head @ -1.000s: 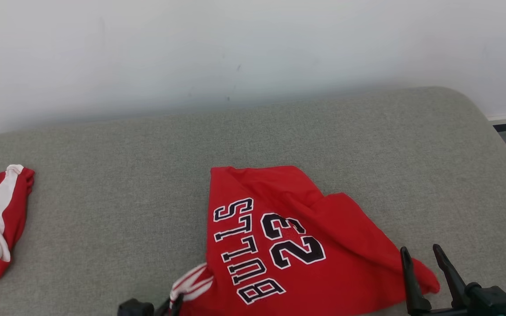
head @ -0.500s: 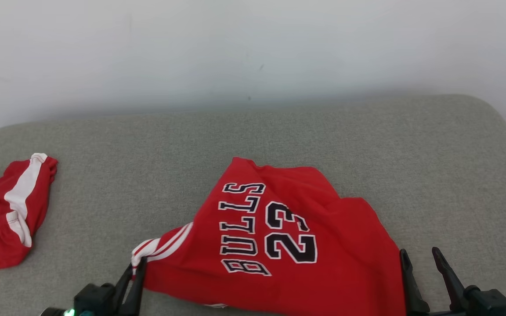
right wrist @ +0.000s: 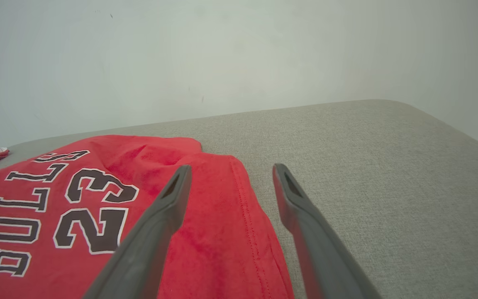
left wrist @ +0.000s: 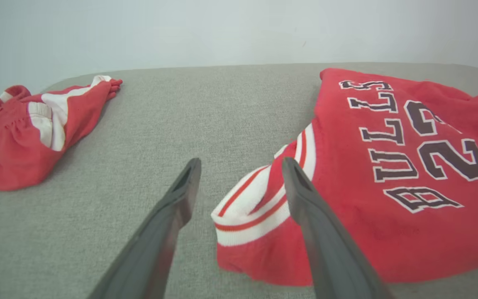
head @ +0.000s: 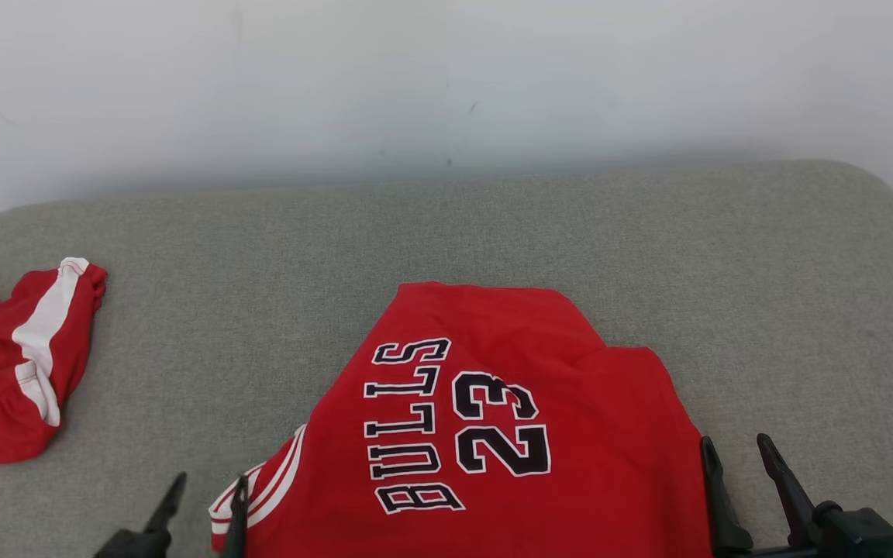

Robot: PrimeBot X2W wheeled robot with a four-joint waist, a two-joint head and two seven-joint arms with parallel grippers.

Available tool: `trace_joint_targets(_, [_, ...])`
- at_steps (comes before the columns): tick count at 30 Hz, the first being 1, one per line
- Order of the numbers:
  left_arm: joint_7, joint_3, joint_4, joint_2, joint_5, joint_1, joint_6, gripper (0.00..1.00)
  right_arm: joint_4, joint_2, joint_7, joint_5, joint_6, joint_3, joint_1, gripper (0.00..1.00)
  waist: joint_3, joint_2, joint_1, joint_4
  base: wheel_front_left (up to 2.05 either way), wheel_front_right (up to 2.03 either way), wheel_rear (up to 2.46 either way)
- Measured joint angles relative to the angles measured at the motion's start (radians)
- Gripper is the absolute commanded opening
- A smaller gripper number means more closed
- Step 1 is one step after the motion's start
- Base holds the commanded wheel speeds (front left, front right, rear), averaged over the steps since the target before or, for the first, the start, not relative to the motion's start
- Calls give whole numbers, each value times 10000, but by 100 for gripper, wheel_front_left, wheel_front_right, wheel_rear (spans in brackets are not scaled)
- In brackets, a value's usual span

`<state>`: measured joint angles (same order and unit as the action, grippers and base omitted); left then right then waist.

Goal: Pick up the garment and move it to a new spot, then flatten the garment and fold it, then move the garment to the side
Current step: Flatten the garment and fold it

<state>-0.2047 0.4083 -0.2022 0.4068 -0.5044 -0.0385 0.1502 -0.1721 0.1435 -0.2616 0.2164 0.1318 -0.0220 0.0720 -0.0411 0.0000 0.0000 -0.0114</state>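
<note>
So garment striped edge lies inside spread L gripper.

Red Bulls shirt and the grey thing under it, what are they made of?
The red shirt looks like matte knit cloth: it creases and drapes, with a stitched hem and ribbed white trim. The grey surface seems to be a flat table top covered in coarse woven fabric, going by its speckled weave and rounded corners.

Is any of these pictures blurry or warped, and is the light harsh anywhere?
Head view: soft, even light, jersey lettering crisp, no glare. Left wrist view: wide lens stretches the left gripper, softer near the bottom edge. Right wrist view: right gripper stretched likewise.
</note>
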Motion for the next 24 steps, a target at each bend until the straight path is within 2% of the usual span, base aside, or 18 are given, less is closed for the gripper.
trace_joint_targets(6, [128, -105, 307, 244, 115, -749, -102, 100, -104, -2, 0, 0, 0, 144, -53, 100, -4, 0, 0, -163, 0, 0, 0])
trace_joint_targets(10, [640, 182, -8, 144, 29, -1526, -566, 100, -188, 54, 2, 12, 0, 203, -149, 100, -33, 0, 0, -392, 0, 0, 0])
trace_joint_targets(22, [2209, 882, -2604, -418, -637, -3111, -1848, 100, -238, 92, 0, 33, 0, 157, -393, 100, -486, 1, 1, -1268, 0, 0, 0])
trace_joint_targets(24, [2184, 930, -2865, -445, -629, -3248, -1877, 0, -228, 77, 0, 33, 0, 127, -409, 100, -605, 0, 1, -1367, 0, 0, 0])
